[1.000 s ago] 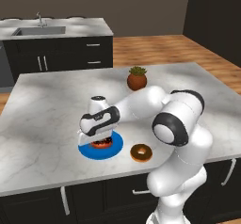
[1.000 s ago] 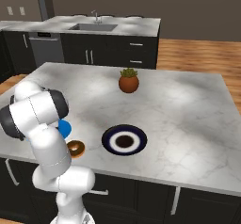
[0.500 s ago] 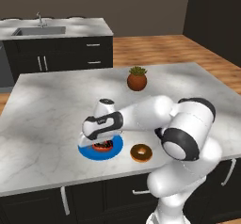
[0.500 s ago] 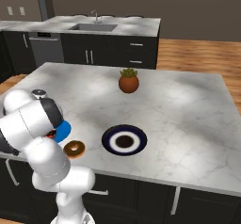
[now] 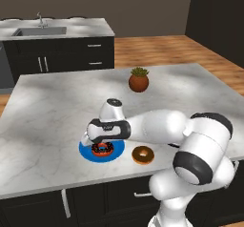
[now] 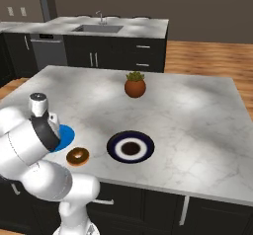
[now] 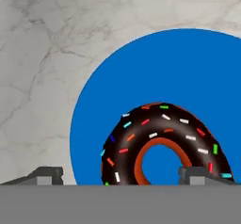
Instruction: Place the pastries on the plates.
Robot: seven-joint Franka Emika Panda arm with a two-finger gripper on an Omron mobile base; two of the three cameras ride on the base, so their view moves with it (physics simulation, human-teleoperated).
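Releasing chocolate donut (image 7: 164, 145) on blue plate (image 7: 127, 91); gripper (image 7: 123, 176) wide, holding nothing. Next: brown-glazed donut (image 5: 143, 155) to navy plate (image 6: 130, 147), far right.

White arm folded low and forward, claw (image 7: 120, 175) pointing down, fingers (image 7: 45, 173) spread wide

Setting: home kitchen, rendered. Evidence: marble-top island (image 5: 57, 107) w/ dark cabinet fronts & bar handles; back counter (image 6: 143, 27) w/ inset sink (image 6: 97, 28) & faucet (image 5: 40, 18); dishwasher (image 6: 48, 51) under counter at left; dark drawers (image 5: 94, 54); wood plank floor (image 5: 162, 49); dark walls. Tabletop items: potted plant (image 5: 138, 79), blue plate (image 5: 86, 150) w/ sprinkled donut (image 7: 164, 143), glazed donut (image 6: 77, 156), navy ringed plate (image 6: 130, 147).
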